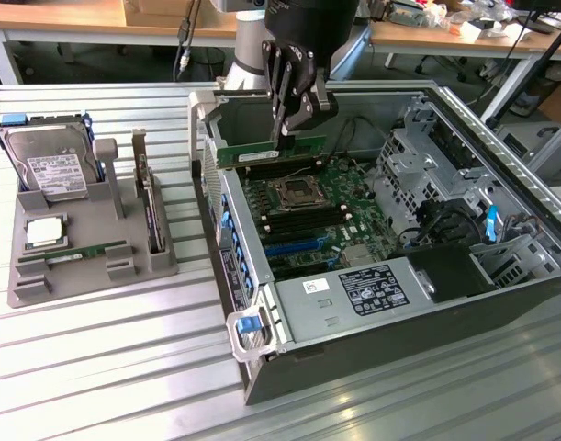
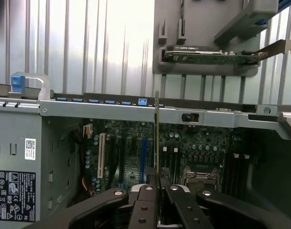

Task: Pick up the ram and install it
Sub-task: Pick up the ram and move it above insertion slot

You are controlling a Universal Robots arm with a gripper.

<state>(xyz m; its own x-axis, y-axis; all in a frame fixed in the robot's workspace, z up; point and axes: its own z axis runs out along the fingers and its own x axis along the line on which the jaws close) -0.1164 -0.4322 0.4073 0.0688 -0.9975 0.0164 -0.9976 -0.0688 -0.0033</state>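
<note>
Right, my gripper (image 1: pixel 284 129) is pinched near-shut on the long thin green ram stick (image 1: pixel 262 153); should keep it level w/ the black motherboard slots (image 1: pixel 280 173) & press evenly.

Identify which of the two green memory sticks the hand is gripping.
The memory stick standing on edge above the circuit board, pinched in the hand. The other stick stands on edge in the grey tray.

In the exterior view, the tray (image 1: pixel 95 220) lies at nine o'clock of the case (image 1: pixel 353 360) — hard drive (image 1: pixel 50 163) at its twelve, expansion card (image 1: pixel 150 207) at three, spare stick (image 1: pixel 87 251) at six. The ram (image 1: pixel 252 154), in the gripper (image 1: pixel 281 136), stands over the motherboard (image 1: pixel 346 200) — at its twelve o'clock edge.
</note>
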